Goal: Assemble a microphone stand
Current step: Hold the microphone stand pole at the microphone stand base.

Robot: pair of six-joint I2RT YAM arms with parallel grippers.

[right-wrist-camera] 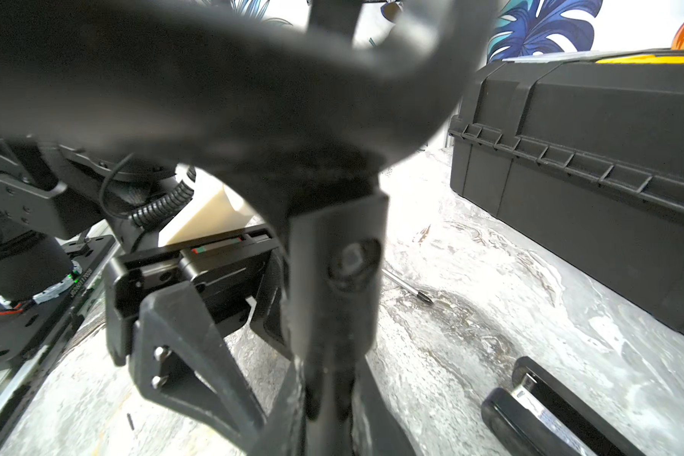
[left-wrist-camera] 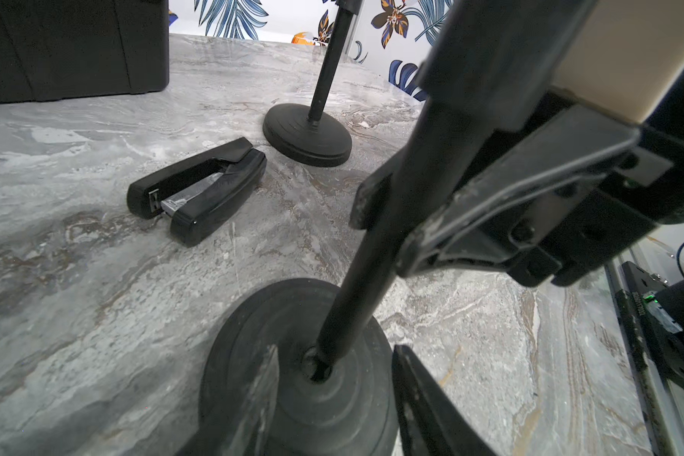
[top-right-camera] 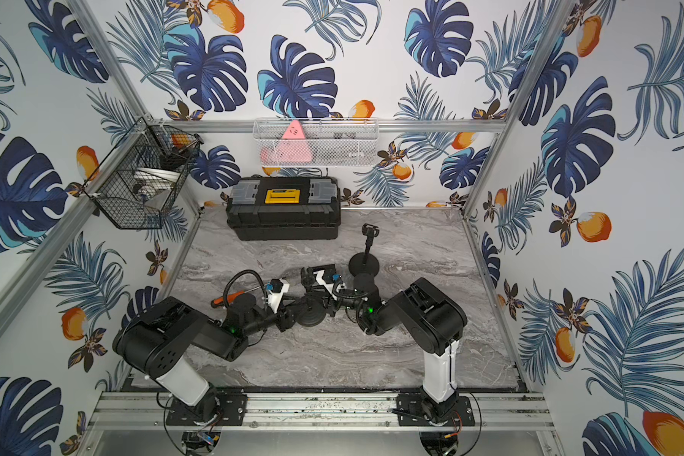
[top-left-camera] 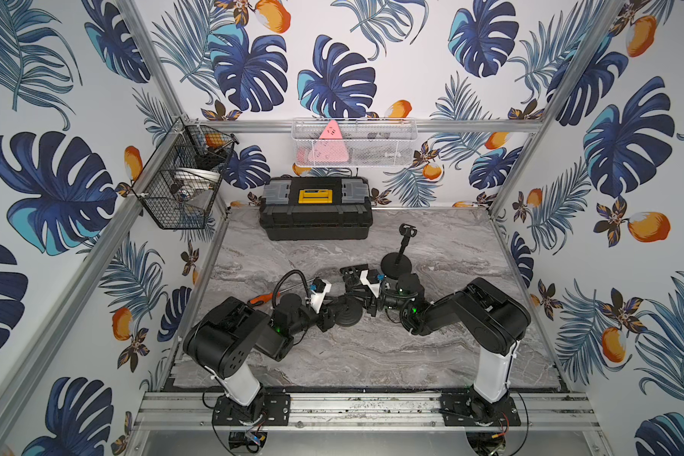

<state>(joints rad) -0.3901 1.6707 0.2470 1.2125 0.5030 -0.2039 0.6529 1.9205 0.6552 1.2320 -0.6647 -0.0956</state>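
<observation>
The right fingers [left-wrist-camera: 490, 213] clench the smooth black pole [left-wrist-camera: 358, 300] held over the ribbed round base [left-wrist-camera: 245, 335] on the marbled table [left-wrist-camera: 95, 296]. The left fingers [left-wrist-camera: 267, 391] straddle that base, grip unclear.

We find no text we can read for certain. At the lower left of the right wrist view, a white printed code [right-wrist-camera: 80, 282] runs along the black base plate [right-wrist-camera: 36, 316], too blurred to spell out. The yellow label [top-left-camera: 315, 196] on the toolbox [top-left-camera: 315, 221] is illegible.

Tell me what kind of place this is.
Probably a lab robot enclosure: aluminium frame, leaf-print wallpaper walls, left arm and right arm bolted to the front rail, black toolbox on marble-look tabletop.
</observation>
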